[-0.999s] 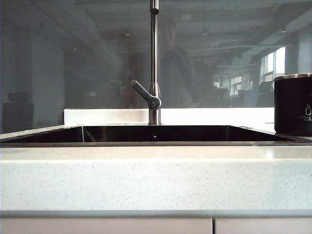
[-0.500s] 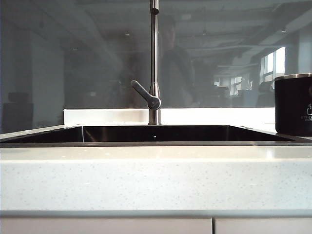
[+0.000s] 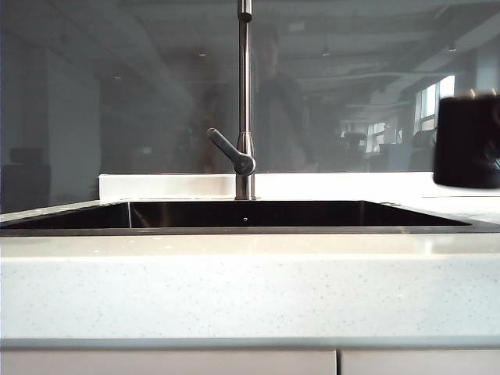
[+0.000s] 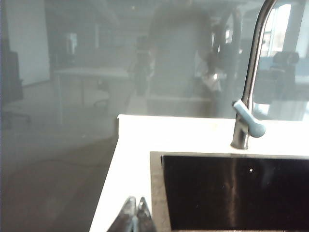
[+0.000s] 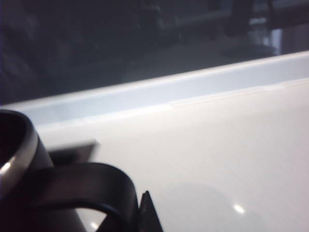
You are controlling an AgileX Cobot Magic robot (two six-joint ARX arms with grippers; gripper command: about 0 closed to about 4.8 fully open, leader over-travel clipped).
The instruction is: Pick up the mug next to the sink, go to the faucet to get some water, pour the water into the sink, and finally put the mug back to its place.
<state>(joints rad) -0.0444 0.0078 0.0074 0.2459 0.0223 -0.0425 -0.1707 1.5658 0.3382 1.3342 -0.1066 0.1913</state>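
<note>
- Exterior view: the mug (image 3: pixel 467 141) is at the far right edge, blurred, and its base stands clear above the white worktop (image 3: pixel 250 285); I judge it is lifted, just beside the right end of the sink (image 3: pixel 242 216). No arm or jaws show here.
- The faucet (image 3: pixel 245 101) stands upright behind the middle of the sink, well apart from the mug, at the middle of this view. I judge the coming move must carry the mug sideways over the basin to the faucet, with its long axis kept upright.
- No writing on the mug can be read; the blur hides it.
- Left wrist view: the left gripper (image 4: pixel 134 217) has its jaws pressed together, holding nothing, over the worktop strip beside the sink's left end. The faucet (image 4: pixel 248 92) is across the basin from it.
- Right wrist view: the right gripper (image 5: pixel 145 212) shows only a dark tip, touching the mug's handle (image 5: pixel 91 186); the silver rim (image 5: pixel 21 154) is beside it. The jaws look closed narrow on the handle.
- The right arm is clearly the nearer one to the mug.
</note>
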